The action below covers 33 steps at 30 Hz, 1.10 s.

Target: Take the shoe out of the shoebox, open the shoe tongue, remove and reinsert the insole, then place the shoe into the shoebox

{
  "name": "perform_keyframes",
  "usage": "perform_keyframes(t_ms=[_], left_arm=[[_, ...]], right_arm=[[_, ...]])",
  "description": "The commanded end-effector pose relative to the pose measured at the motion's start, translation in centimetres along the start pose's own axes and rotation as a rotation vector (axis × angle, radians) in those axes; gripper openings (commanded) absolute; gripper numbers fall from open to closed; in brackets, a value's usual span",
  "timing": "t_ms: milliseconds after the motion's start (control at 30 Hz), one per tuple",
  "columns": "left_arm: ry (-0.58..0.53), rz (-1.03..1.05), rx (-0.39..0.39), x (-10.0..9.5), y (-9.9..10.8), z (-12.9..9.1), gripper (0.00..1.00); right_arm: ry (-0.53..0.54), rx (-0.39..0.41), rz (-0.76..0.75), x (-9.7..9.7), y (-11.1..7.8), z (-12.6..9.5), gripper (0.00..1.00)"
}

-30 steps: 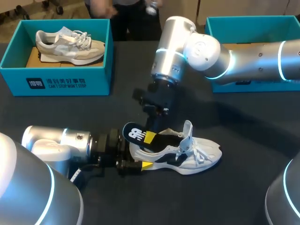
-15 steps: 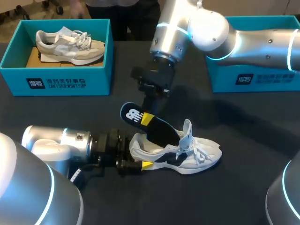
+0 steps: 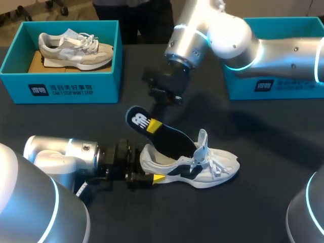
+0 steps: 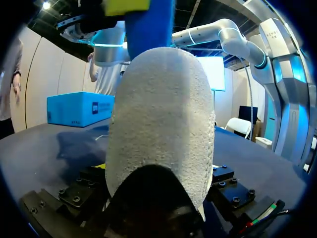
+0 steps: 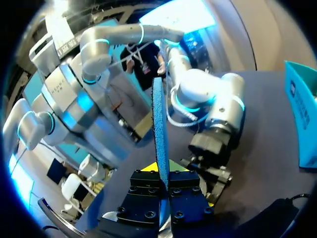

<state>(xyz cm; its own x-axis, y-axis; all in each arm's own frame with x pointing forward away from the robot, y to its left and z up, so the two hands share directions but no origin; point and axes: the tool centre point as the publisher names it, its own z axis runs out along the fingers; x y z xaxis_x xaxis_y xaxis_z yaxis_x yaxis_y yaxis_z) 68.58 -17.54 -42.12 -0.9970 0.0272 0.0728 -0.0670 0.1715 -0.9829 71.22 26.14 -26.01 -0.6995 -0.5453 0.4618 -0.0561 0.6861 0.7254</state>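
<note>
Shoe [image 3: 202, 169] out on worktop mid-front, tongue [image 3: 203, 137] up, heel clamped in left gripper [image 3: 151, 178]; right gripper [image 3: 155, 125] pinches insole [image 3: 167, 137], heel end raised, toe end in shoe opening; removal looks nearly done; reinsertion, boxing left.

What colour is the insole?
The insole is black with a white logo; head view shows it best.

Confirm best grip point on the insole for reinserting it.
The heel end of the insole, pinched across its flat faces from the side, as the right gripper has it. It is thin and slants up out of the white sneaker with its toe end inside, so only the heel end is free.
</note>
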Motion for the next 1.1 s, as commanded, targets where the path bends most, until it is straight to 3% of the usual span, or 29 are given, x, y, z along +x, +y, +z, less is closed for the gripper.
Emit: perform_keyframes(t_ms=[33, 133, 300, 400, 900, 967, 1000, 1100], left_arm=[[-0.001, 0.000, 0.000, 0.1, 0.1, 0.1, 0.00], [-0.001, 0.000, 0.000, 0.1, 0.1, 0.1, 0.00], [-0.001, 0.000, 0.000, 0.1, 0.1, 0.1, 0.00], [-0.001, 0.000, 0.000, 0.1, 0.1, 0.1, 0.00], [-0.001, 0.000, 0.000, 0.1, 0.1, 0.1, 0.00], [-0.001, 0.000, 0.000, 0.1, 0.1, 0.1, 0.00], [-0.001, 0.000, 0.000, 0.1, 0.1, 0.1, 0.00], [-0.001, 0.000, 0.000, 0.1, 0.1, 0.1, 0.00]], right_arm=[[-0.067, -0.057, 0.007, 1.0, 1.2, -1.9, 0.00], [-0.059, -0.139, 0.020, 1.8, 2.3, -4.0, 0.00], [-0.055, -0.097, 0.039, 3.8, 4.7, -7.6, 0.00], [-0.057, -0.116, 0.058, 5.4, 6.3, -9.7, 0.00], [-0.057, -0.116, 0.058, 5.4, 6.3, -9.7, 0.00], [-0.105, -0.173, 0.114, 6.6, 6.4, -11.1, 0.00], [-0.148, -0.240, 0.108, 8.5, 6.6, -12.1, 0.00], [-0.209, -0.362, 0.085, 11.3, 6.9, -12.9, 0.00]])
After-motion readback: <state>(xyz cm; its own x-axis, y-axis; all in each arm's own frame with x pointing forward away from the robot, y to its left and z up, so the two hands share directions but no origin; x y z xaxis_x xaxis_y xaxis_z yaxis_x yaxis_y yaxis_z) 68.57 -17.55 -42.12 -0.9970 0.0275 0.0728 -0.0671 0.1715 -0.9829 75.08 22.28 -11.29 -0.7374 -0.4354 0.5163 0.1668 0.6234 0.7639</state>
